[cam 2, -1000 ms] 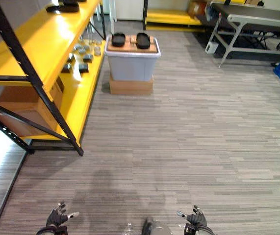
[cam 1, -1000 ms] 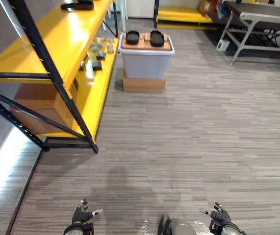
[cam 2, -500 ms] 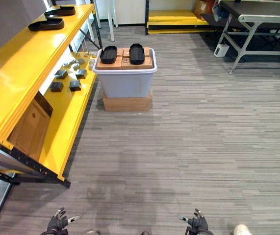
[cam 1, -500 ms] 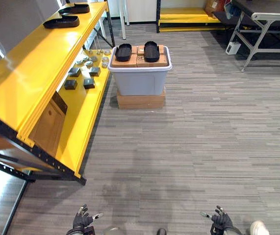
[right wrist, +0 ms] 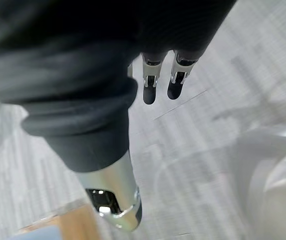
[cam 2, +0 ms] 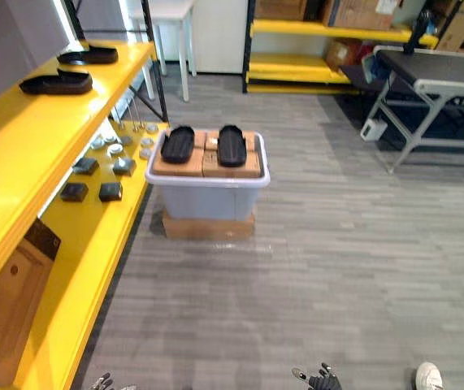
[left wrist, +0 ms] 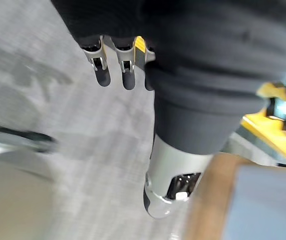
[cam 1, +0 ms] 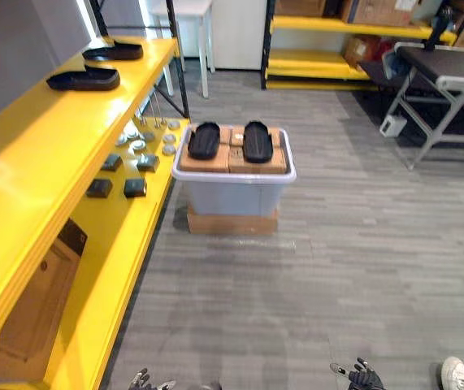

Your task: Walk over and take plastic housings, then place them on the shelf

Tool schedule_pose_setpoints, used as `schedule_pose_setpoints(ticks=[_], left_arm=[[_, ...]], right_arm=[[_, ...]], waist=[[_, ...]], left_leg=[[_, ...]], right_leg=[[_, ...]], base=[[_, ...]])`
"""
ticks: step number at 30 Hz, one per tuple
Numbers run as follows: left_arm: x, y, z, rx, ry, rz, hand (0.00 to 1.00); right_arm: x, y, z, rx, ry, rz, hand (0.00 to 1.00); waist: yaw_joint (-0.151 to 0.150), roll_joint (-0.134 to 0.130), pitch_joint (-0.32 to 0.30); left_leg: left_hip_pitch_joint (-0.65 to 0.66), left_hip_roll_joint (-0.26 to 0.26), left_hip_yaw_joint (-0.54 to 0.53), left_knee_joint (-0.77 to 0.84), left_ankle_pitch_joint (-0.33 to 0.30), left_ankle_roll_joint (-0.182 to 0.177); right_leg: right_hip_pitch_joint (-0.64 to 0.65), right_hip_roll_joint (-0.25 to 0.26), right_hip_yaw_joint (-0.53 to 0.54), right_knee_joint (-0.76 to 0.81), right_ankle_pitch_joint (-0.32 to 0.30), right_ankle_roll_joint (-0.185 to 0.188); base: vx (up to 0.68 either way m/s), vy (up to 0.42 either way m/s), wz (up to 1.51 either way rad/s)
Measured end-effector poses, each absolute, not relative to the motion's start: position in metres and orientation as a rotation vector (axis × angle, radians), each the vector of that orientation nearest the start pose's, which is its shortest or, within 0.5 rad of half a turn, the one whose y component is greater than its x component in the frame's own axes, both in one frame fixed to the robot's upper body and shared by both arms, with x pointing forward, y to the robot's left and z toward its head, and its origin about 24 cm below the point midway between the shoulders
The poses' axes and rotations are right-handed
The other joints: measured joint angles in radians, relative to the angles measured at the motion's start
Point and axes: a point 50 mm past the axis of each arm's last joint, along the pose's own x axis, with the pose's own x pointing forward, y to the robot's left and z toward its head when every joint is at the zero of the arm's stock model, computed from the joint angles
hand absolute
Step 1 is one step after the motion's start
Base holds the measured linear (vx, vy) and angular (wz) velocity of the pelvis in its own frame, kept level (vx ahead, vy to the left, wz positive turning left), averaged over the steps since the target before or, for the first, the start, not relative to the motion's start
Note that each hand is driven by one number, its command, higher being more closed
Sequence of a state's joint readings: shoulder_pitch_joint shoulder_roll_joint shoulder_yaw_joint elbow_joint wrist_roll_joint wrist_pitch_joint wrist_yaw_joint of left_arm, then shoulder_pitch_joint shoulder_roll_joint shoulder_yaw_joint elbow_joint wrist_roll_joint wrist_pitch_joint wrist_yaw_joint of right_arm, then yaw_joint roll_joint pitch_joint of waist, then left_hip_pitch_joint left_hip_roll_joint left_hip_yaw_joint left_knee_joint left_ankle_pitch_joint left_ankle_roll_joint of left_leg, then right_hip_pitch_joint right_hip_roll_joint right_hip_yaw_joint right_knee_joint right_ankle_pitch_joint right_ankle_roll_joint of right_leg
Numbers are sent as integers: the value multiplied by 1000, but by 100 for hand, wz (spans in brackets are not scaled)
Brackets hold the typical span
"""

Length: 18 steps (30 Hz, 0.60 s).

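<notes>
Two black plastic housings (cam 1: 204,140) (cam 1: 256,140) lie side by side on cardboard boxes on top of a grey bin (cam 1: 233,185), ahead at mid-floor. Two more black housings (cam 1: 84,79) (cam 1: 114,52) rest on the top board of the yellow shelf (cam 1: 28,162) along the left. My left hand (cam 1: 142,380) and right hand (cam 1: 362,376) hang low at the near edge, far from the bin. In the wrist views the left hand's fingers (left wrist: 113,70) and the right hand's fingers (right wrist: 163,80) are straight, with nothing in them.
The bin stands on a flat cardboard box (cam 1: 232,221). Small dark and silver parts (cam 1: 134,162) lie on the yellow shelf's lower board. A grey folding table (cam 1: 451,77) stands at the right, more yellow racks (cam 1: 337,61) at the back. A white shoe (cam 1: 457,374) shows at lower right.
The camera has moved forward and looks further up the room: the bin and shelf are nearer, and the back racks show more. Both hands stay low, open, and hold nothing.
</notes>
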<state>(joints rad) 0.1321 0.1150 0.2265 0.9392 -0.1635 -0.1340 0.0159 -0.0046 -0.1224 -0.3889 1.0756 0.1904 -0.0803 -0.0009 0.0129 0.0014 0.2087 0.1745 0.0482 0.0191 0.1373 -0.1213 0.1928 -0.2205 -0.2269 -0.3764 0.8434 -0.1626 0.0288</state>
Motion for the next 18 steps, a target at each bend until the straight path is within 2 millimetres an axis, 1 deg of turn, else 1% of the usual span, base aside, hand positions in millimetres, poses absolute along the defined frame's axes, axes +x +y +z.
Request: schedule_pose_setpoints(ticks=[1,2,3,4,5,6,7,8,9,10,11,12,13,14,15,16,17,18], left_arm=[[107,234,-143,-110,883,399,0],[109,234,-142,-109,879,397,0],[115,234,-141,-107,869,395,0],[114,236,-141,-101,872,399,0],[112,238,-141,-92,879,400,0],[108,228,-146,-109,908,385,0],[107,227,-147,-111,915,383,0],[101,221,-150,-122,936,379,0],[98,217,-152,-154,938,400,0],[95,215,-153,-166,943,410,0],[92,216,-153,-179,947,422,0],[88,217,-154,-175,956,427,0],[87,217,-154,-179,958,428,0],[85,222,-153,-180,950,445,0],[88,222,-151,-179,932,443,0],[87,222,-151,-180,931,444,0],[86,221,-151,-182,929,445,0],[87,221,-150,-178,922,442,0]], right_arm=[[118,-243,-146,252,918,-520,0],[116,-244,-146,255,919,-524,0],[114,-244,-147,259,924,-531,0],[109,-242,-149,273,933,-538,0],[105,-242,-150,280,941,-546,0],[99,-245,-151,306,944,-586,0],[98,-245,-151,313,943,-592,0],[95,-245,-152,334,941,-614,0],[92,-247,-152,338,940,-626,0],[91,-247,-152,341,939,-629,0],[89,-246,-152,355,941,-637,0],[87,-245,-153,374,943,-651,0],[85,-244,-154,374,948,-655,0],[81,-244,-155,376,956,-663,0],[81,-247,-154,382,949,-672,0],[84,-248,-153,383,939,-672,0],[93,-249,-151,394,915,-669,0],[103,-248,-148,396,886,-658,0]], waist=[[-3,-1,0],[-6,-2,1],[-21,-13,2],[-45,-50,-7],[-50,-68,-13],[-57,-42,-21],[-56,-34,-26],[-51,10,-39],[-48,44,-31],[-45,56,-28],[-42,65,-18],[-30,61,-1],[-21,53,7],[0,36,7],[12,30,5],[14,31,9],[15,30,16],[16,23,20]], left_leg=[[43,17,-9,-24,-18,-12],[67,27,-18,-38,-32,-16],[111,39,-34,-63,-54,-38],[154,23,-55,-85,-69,-54],[176,9,-69,-84,-81,-57],[174,45,-82,25,-94,-79],[160,54,-83,60,-91,-83],[85,115,-86,270,-61,-187],[-9,165,-112,524,33,-337],[-59,182,-118,651,84,-403],[-163,219,-88,905,113,-424],[-246,269,-15,1093,94,-387],[-280,284,24,1142,72,-350],[-352,295,96,1144,27,-286],[-401,297,154,1041,-15,-285],[-417,297,177,959,-34,-292],[-425,282,207,743,-58,-324],[-409,224,182,455,-51,-326]], right_leg=[[-41,24,-14,-160,5,8],[-60,40,-21,-279,21,20],[-94,59,-10,-541,99,65],[-133,41,39,-704,149,124],[-161,28,80,-672,185,112],[-199,59,152,-501,242,76],[-197,68,153,-488,237,69],[-152,117,118,-483,193,-22],[-78,173,91,-507,152,-65],[-38,198,83,-522,130,-71],[49,239,74,-560,99,-81],[150,271,73,-613,80,-89],[189,276,76,-633,69,-90],[251,274,89,-670,54,-88],[295,268,97,-707,65,-83],[315,266,103,-718,68,-81],[350,255,124,-733,71,-75],[361,233,146,-732,66,-59]], base=[[872,-184,58],[777,-255,61],[993,-400,90],[860,-399,97],[886,-430,86],[689,-338,45],[834,-404,26],[767,-364,8],[751,-334,7],[685,-275,8],[630,-223,5],[597,-203,4],[649,-166,-5],[517,-100,-16],[611,-73,-20],[508,9,-37],[593,78,-51],[489,128,-60]])
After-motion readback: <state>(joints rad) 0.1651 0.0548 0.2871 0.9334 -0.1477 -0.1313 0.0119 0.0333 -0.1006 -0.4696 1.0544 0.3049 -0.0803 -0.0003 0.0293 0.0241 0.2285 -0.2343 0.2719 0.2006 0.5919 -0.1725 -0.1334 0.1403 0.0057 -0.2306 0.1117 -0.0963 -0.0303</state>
